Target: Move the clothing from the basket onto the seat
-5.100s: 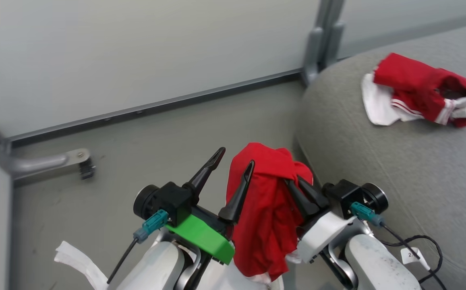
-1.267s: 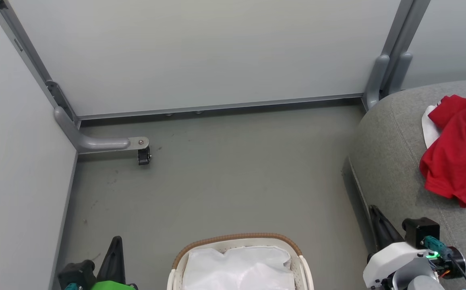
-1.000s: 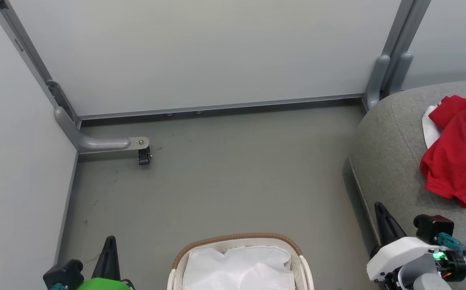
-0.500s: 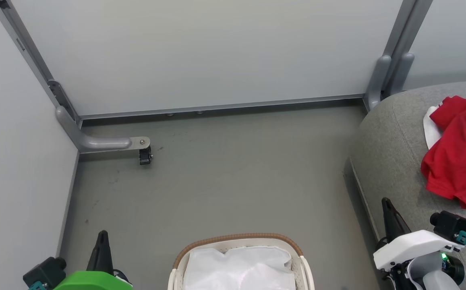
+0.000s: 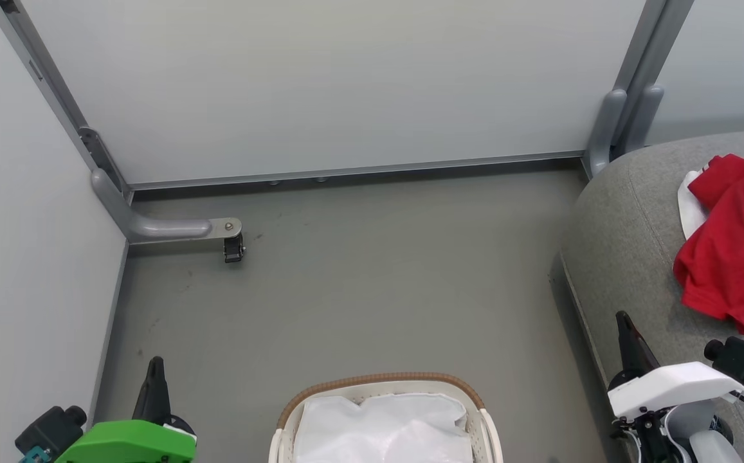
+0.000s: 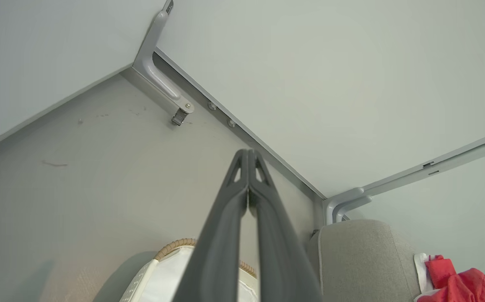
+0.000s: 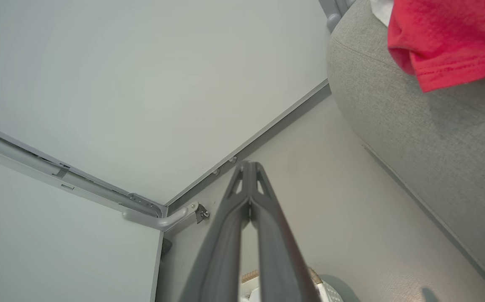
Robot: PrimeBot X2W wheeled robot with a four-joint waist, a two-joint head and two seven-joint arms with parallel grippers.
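Observation:
The red clothing lies heaped on the grey seat at the far right, with a white edge of fabric showing beneath it. The right wrist view has the clothing on the seat too. The basket stands at the bottom centre and holds just its white liner. My left gripper is shut and empty at the lower left, left of the basket; its fingers meet in the left wrist view. My right gripper is shut and empty beside the seat's front edge, its fingers pressed together.
Grey floor stretches between the basket and the pale partition walls. A metal foot with a small caster stands at the back left corner. A grey post rises by the seat's far corner.
Five seconds ago my right gripper held the red shirt; now the shirt lies on the seat. Over the last second both shut grippers have drifted outward, the right one up, the left one down then up.

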